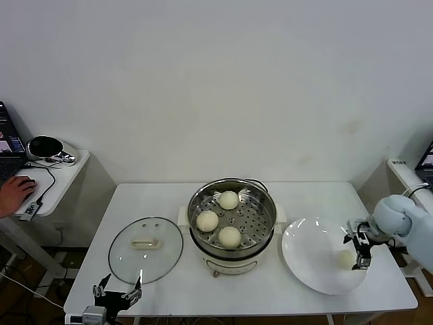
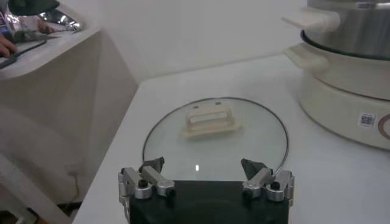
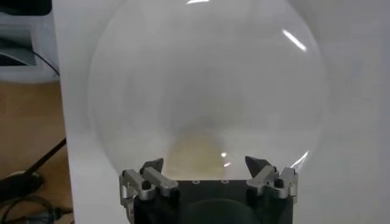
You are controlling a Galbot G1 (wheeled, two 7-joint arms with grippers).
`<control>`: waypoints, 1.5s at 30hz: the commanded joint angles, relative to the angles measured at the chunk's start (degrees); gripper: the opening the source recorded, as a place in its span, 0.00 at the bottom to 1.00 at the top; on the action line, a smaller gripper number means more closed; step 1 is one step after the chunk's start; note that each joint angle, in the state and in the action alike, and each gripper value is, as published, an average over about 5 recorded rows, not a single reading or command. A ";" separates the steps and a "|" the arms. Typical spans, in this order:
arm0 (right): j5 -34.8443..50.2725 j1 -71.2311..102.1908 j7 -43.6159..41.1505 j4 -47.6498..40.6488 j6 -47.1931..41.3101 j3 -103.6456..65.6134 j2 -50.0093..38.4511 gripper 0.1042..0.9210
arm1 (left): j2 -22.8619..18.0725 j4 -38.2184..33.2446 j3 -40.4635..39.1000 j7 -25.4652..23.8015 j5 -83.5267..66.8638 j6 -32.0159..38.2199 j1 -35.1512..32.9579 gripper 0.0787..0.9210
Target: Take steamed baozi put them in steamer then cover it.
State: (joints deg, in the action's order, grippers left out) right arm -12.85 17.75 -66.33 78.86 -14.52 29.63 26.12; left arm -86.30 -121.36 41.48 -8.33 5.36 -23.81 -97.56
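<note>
**Right gripper open over last bun on plate**

Right gripper [image 1: 359,252]: jaws spread wide, holding nothing. It sits low over the right side of the plate [image 1: 308,254], straddling the fourth bun [image 1: 346,258]; in the right wrist view the bun [image 3: 198,155] lies between the open fingertips [image 3: 152,166], and contact cannot be made out. The plate is white, round, on the table [image 1: 270,294] just right of the steamer.

Left gripper [image 1: 116,292]: jaws also wide open, empty, parked at the table's near edge just in front of the lid [image 1: 145,249]. In the left wrist view it is above the lid's near rim [image 2: 213,152], not touching it.

Steamer [image 1: 232,217]: steel basket on its white pot base, mid-table, uncovered. Three buns inside, one at the back [image 1: 229,200], one to the left [image 1: 207,221], one at the front [image 1: 230,236], set apart from each other.

Lid: glass, cream handle up, flat on the table left of the steamer.
</note>
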 commanded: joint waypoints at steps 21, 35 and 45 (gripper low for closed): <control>-1.72 2.83 2.06 -3.77 -0.65 -1.60 2.78 0.87 | -0.07 1.12 -0.22 0.09 0.11 0.03 0.20 0.88; 1.86 -0.81 2.42 -1.71 -1.74 -0.11 0.84 0.58 | -0.22 1.29 -0.84 0.17 0.36 0.10 0.31 0.88; 14.93 -26.38 1.80 4.61 -4.86 16.79 -0.15 0.58 | -0.82 1.77 -1.52 0.52 1.67 0.52 1.56 0.88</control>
State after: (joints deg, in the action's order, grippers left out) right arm -8.13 11.18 -63.97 79.04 -17.46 33.86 26.40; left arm -86.93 -119.56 40.07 -7.90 6.20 -23.43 -96.28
